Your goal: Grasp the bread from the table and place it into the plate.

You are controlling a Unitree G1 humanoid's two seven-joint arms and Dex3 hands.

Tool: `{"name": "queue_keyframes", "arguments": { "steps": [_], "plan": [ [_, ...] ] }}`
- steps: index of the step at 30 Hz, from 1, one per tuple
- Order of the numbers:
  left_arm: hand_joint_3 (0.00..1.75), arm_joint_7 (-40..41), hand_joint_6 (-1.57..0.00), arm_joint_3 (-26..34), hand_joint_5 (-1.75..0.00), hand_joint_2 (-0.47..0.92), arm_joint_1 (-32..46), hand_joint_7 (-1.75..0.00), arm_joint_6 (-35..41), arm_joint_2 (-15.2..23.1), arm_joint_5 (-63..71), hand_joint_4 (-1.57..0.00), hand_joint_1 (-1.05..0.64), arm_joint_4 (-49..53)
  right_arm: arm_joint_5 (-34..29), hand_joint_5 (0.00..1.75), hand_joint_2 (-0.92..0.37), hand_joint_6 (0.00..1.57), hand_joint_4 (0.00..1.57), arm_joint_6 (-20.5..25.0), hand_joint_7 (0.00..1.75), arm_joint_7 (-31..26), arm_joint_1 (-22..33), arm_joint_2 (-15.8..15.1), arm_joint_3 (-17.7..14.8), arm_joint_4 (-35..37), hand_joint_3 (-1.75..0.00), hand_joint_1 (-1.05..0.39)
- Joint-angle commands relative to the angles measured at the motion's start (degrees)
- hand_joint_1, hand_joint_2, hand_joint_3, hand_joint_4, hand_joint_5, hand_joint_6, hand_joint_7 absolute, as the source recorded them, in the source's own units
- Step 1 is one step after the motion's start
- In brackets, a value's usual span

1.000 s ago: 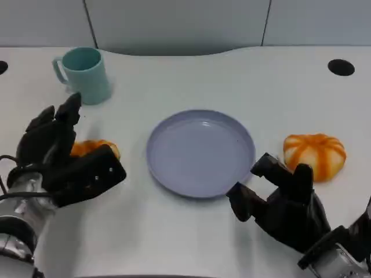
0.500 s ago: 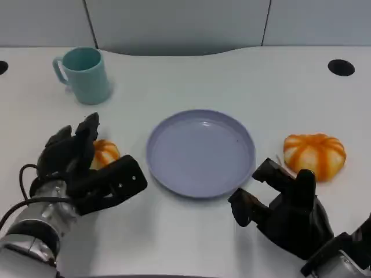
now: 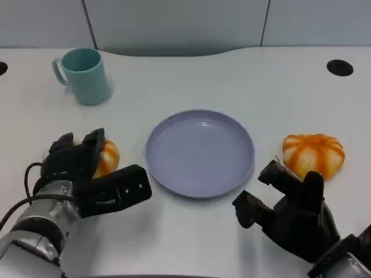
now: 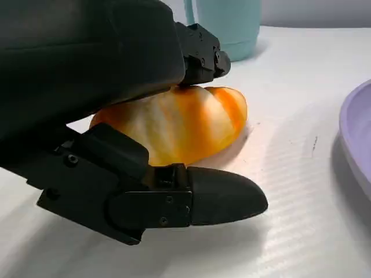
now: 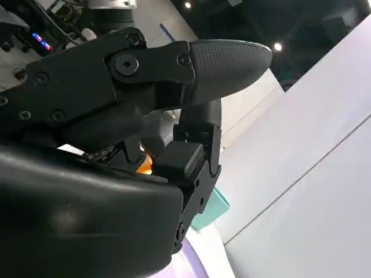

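Note:
A small orange-and-white striped bread point(image 3: 108, 156) lies on the white table left of the lilac plate point(image 3: 200, 152). My left hand point(image 3: 87, 176) sits over it, fingers arched across its top and thumb stretched along the table on its near side. In the left wrist view a fingertip point(image 4: 203, 58) touches the top of the bread point(image 4: 185, 124), the thumb lies low in front of it, and the bread rests on the table. A second, rounder bread point(image 3: 313, 153) lies right of the plate. My right hand point(image 3: 290, 214) hovers in front of it, fingers mostly curled, holding nothing.
A teal cup point(image 3: 86, 75) stands at the back left, beyond the left bread, and its base shows in the left wrist view point(image 4: 226, 23). The plate's rim point(image 4: 356, 133) lies a short way from the left bread. A dark hole point(image 3: 339, 68) marks the table's far right.
My left hand has moved right and toward the front edge, coming down over the left bread. The right hand has drifted slightly toward the front edge. Both breads, plate and cup stay put.

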Motion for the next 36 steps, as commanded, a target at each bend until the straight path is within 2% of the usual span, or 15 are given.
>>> {"name": "queue_keyframes", "arguments": {
  "steps": [1,2,4,6,9,12,13,14,15,16,18,23,28,30,36],
  "plan": [
    [0.21,-2.8,-0.01,-0.1,-0.63,0.92,0.0,-1.13,1.1,1.9,0.2,0.0,-1.05,0.9,0.8,1.39,-0.92,0.91,0.94,0.3,0.83,0.5,1.5,-1.4,-0.1,-2.7,-0.31,-0.76],
    [0.19,-2.9,0.0,0.0,-1.17,0.92,0.0,-1.43,1.1,1.9,0.2,0.0,-1.05,0.9,0.8,1.39,-0.92,0.91,0.94,0.3,0.82,0.4,1.7,-1.4,-0.1,-2.9,-0.31,-0.76],
    [0.15,-2.3,0.0,0.2,-1.6,0.89,0.2,-1.66,1.3,2.3,0.1,0.0,-1.05,0.9,1.4,1.38,-0.92,0.92,0.94,0.7,0.81,0.5,2.4,-1.3,-0.1,-4.2,-0.29,-0.77],
    [0.08,0.3,0.0,0.9,-1.71,0.76,0.6,-1.73,1.4,2.4,-0.4,0.0,-1.05,0.9,2.0,1.38,-0.92,0.91,0.94,1.2,0.8,0.8,2.9,-1.5,-0.1,-5.1,-0.27,-0.77],
    [0.01,2.7,-0.22,1.6,-1.74,0.52,0.8,-1.74,1.5,2.1,-0.9,-0.42,-1.05,0.8,1.5,1.38,-0.92,0.93,0.94,0.9,0.8,0.0,3.6,-1.4,0.1,-6.1,-0.26,-0.78],
    [0.0,2.8,-0.34,2.1,-1.75,0.46,0.9,-1.75,1.0,2.0,-1.2,-0.54,-1.05,0.8,1.2,1.39,-0.92,0.93,0.95,0.3,0.81,-0.6,4.2,-1.2,0.3,-6.8,-0.26,-0.8],
    [0.17,2.7,-0.7,2.4,-1.65,0.47,0.9,-1.55,0.5,2.1,-1.4,-0.75,-1.05,0.8,1.1,1.41,-0.92,0.92,0.93,0.0,0.82,-0.9,4.5,-0.9,0.4,-7.3,-0.28,-0.79],
    [1.08,2.9,-0.99,2.6,-1.55,0.07,0.9,-1.33,0.1,2.2,-1.5,-0.91,-1.05,0.8,1.1,1.43,-0.92,0.91,0.92,0.0,0.84,-1.3,4.7,-0.7,0.4,-7.8,-0.3,-0.78],
    [1.4,3.0,-1.08,2.8,-1.52,-0.1,1.0,-1.26,-0.2,2.2,-1.5,-0.97,-1.05,0.8,1.1,1.43,-0.92,0.91,0.92,0.0,0.85,-1.6,4.9,-0.7,0.5,-8.1,-0.3,-0.78],
    [1.61,3.1,-1.13,2.9,-1.51,-0.21,1.0,-1.22,-0.3,2.3,-1.4,-1.0,-1.05,0.8,1.2,1.44,-0.92,0.9,0.91,0.2,0.86,-1.7,4.9,-0.7,0.6,-8.2,-0.3,-0.78],
    [1.71,3.3,-1.16,3.7,-1.5,-0.26,0.9,-1.2,-1.3,2.5,-2.0,-1.01,-1.05,0.7,1.3,1.45,-0.92,0.9,0.91,-0.3,0.86,-1.6,4.8,-0.5,0.5,-7.9,-0.31,-0.78],
    [1.75,6.3,-0.95,9.0,-1.66,0.08,-0.4,-1.5,-6.5,3.2,-6.5,-0.94,-1.05,0.1,1.6,1.46,-0.92,0.88,0.9,-1.6,0.87,-0.9,3.7,-0.4,-0.1,-6.1,-0.33,-0.77],
    [1.67,8.0,-0.8,11.2,-1.74,0.29,-2.6,-1.67,-9.9,4.0,-7.9,-0.83,-1.05,-0.3,1.7,1.48,-0.92,0.87,0.89,-2.1,0.89,-0.2,2.8,-0.5,0.0,-4.8,-0.36,-0.76],
    [1.39,10.8,-0.65,11.8,-1.75,0.52,-4.3,-1.73,-12.5,4.6,-8.2,-0.82,-1.05,-0.6,1.8,1.47,-0.92,0.87,0.89,-2.1,0.89,-0.2,1.9,-0.4,-0.2,-3.9,-0.34,-0.76],
    [0.74,11.8,-0.56,14.0,-1.75,0.77,-7.2,-1.72,-18.2,4.9,-10.0,-0.75,-1.02,-1.0,1.6,1.47,-0.92,0.86,0.88,-4.6,0.89,2.3,-0.2,-0.1,-0.5,-0.2,-0.35,-0.76]
  ]
}}
